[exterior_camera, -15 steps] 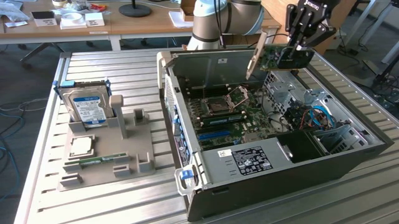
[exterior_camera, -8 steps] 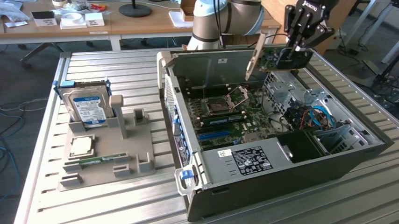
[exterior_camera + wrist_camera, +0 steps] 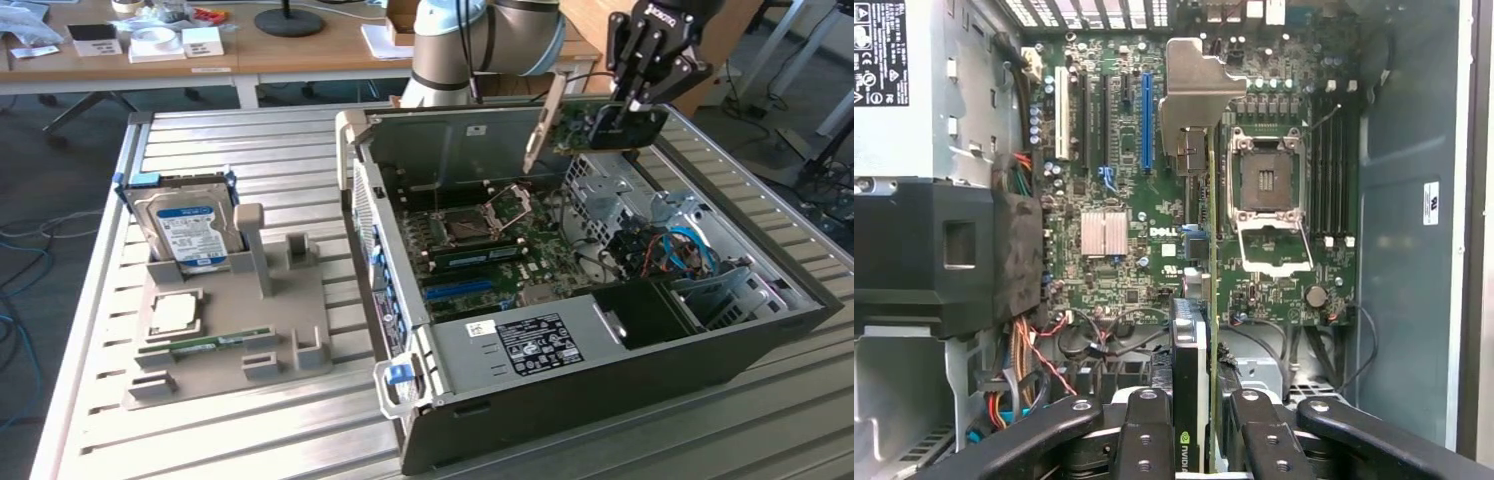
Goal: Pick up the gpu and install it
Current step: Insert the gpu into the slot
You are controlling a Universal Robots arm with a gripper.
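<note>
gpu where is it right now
The gpu is held in the claw at the exterior view's upper right, above the motherboard in the open computer case.

One gpu (image 3: 577, 128), one hard drive (image 3: 187, 228), one case (image 3: 561, 375)

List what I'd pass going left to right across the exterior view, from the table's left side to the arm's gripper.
hard drive → blue latch on the case's front → CPU socket → gpu, held in the gripper
</note>
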